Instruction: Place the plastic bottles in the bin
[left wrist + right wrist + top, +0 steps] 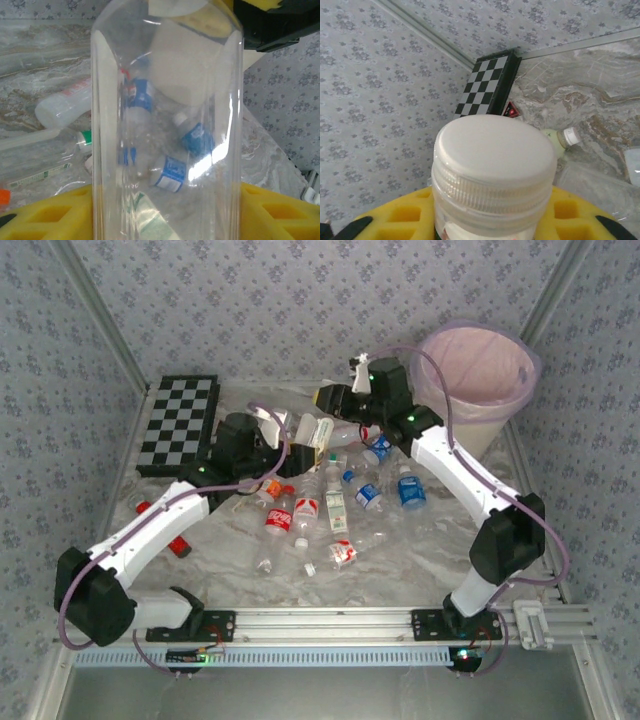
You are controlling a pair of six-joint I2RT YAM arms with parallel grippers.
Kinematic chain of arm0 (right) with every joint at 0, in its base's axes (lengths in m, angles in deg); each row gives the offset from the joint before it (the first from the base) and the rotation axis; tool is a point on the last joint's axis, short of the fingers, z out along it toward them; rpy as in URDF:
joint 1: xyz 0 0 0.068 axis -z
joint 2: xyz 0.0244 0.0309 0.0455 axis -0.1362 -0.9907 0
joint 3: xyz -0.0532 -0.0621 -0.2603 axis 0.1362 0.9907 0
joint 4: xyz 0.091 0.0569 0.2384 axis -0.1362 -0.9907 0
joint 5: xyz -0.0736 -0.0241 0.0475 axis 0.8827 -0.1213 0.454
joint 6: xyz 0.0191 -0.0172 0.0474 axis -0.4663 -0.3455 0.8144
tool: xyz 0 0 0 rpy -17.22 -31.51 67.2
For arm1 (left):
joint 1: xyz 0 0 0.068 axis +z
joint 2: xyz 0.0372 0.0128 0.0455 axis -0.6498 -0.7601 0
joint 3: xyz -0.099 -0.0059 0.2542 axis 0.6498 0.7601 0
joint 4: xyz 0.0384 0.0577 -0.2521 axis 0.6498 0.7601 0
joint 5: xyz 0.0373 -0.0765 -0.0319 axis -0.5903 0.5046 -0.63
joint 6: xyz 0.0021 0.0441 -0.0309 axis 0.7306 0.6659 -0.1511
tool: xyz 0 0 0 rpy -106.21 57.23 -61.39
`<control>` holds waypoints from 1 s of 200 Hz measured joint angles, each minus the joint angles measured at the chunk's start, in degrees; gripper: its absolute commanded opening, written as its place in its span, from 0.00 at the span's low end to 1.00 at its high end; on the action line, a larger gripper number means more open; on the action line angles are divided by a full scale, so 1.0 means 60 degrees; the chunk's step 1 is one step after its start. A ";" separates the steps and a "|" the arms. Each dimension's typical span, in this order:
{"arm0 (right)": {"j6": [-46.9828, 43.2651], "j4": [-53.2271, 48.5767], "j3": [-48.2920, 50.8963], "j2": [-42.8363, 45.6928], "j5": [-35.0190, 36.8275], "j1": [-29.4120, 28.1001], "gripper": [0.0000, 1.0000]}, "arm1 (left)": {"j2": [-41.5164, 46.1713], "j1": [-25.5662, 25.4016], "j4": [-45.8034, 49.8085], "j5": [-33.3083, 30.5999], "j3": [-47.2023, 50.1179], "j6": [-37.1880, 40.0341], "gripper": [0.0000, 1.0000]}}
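Note:
A clear plastic bottle (165,100) stands between the yellow pads of my left gripper (167,210), which is opening. That left gripper (272,430) is above the middle of the table with the bottle (308,427) pointing to the back. My right gripper (328,400) meets it there, and one of its black and yellow fingers (272,20) shows at the bottle's upper end. The right gripper (495,215) is shut on a bottle just under its white cap (495,150). The bin (487,418), cream with a pink bag, stands at the back right.
Several loose bottles lie mid-table, some with blue labels (411,488) and some with red ones (278,522). A chequered board (178,425) lies at the back left. A small red object (178,545) is near the left arm. Patterned walls close in the table.

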 measured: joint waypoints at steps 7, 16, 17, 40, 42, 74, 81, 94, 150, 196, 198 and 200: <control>-0.0007 -0.0058 -0.0062 0.0000 -0.0058 0.0025 0.28 | 0.0000 0.0000 -0.0058 0.0000 0.0004 -0.0022 0.64; -0.0007 -0.0109 -0.0109 0.0004 -0.0113 0.0051 0.27 | 0.0000 0.0000 -0.0117 0.0007 0.0000 -0.0022 0.66; -0.0007 -0.0113 -0.0113 0.0004 -0.0113 0.0055 0.26 | 0.0000 0.0000 -0.0117 0.0007 0.0000 -0.0018 0.66; -0.0168 -0.0255 -0.0124 0.0062 -0.0036 0.0095 0.24 | -0.0004 -0.0004 -0.0120 0.0080 -0.0029 -0.0011 0.86; -0.0211 -0.0291 -0.0124 0.0069 -0.0029 0.0106 0.23 | 0.0000 -0.0004 -0.0120 0.0084 -0.0033 -0.0073 0.89; -0.0984 -0.1177 -0.0364 0.0408 0.0415 0.0474 0.21 | 0.0000 0.0000 -0.0273 0.0120 -0.0044 -0.0175 0.99; -0.1217 -0.1428 -0.0517 0.0525 0.0557 0.0590 0.20 | 0.0000 0.0000 -0.0262 0.0120 -0.0051 -0.0175 0.99; -0.1690 -0.1898 -0.0863 0.0849 0.0860 0.0852 0.19 | 0.0000 0.0000 -0.0222 0.0109 -0.0098 -0.0171 0.99; -0.3355 -0.2885 -0.2073 0.2973 0.2568 0.2991 0.10 | 0.0051 0.0379 0.0707 -0.0583 -0.0481 -0.0266 0.99; -0.4415 -0.2200 -0.2153 0.3508 0.4422 0.4550 0.06 | -0.0342 0.1005 0.2036 -0.1588 -0.0495 -0.0444 0.99; -0.4455 -0.2135 -0.2120 0.3508 0.4506 0.4561 0.06 | -0.0353 0.1005 0.2076 -0.1610 -0.0499 -0.0448 0.99; -0.4546 -0.1996 -0.2051 0.3497 0.4637 0.4579 0.06 | -0.0382 0.1009 0.2146 -0.1650 -0.0499 -0.0444 0.99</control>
